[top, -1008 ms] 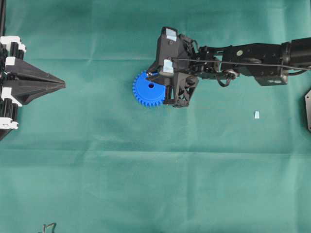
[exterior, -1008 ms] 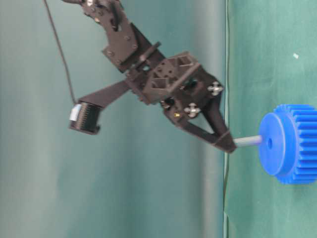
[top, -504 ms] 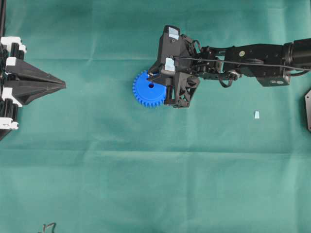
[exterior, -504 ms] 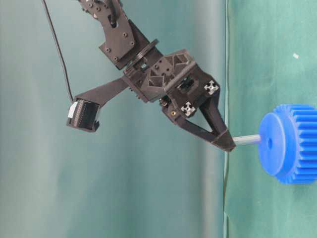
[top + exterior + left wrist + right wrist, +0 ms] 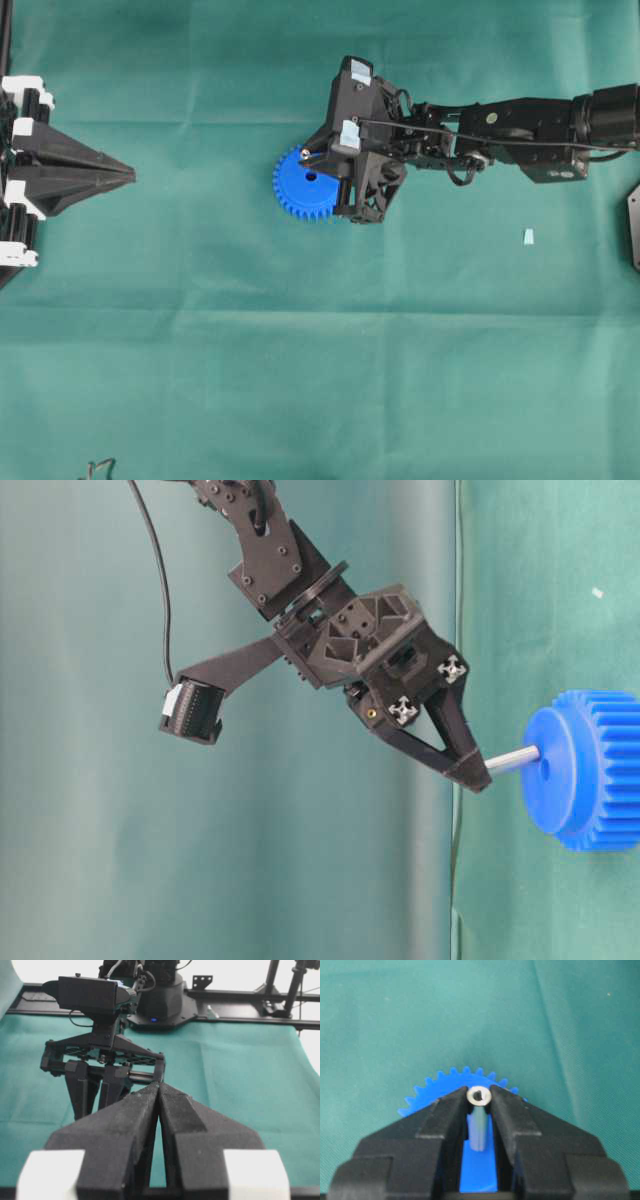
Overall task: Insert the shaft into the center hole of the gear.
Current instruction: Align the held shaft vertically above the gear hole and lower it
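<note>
My right gripper point(image 5: 478, 776) with jaws clenched on the shaft point(image 5: 513, 759), its tip at the gear point(image 5: 585, 770) hub, seemingly touching the center hole point(image 5: 311, 177), gear lying on green surface point(image 5: 300, 350), my left gripper point(image 5: 125, 175) well apart, jaws closed on nothing

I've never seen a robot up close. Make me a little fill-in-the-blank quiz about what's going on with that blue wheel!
1. The right pincer is shut on a thin metal ____.
2. The gear lying on the green cloth is coloured ____.
3. The left pincer, far from the gear, holds ____.
4. In the table-level view the shaft tip meets the gear's face just ____ the center hole.

Missing words: shaft; blue; nothing; above
</note>
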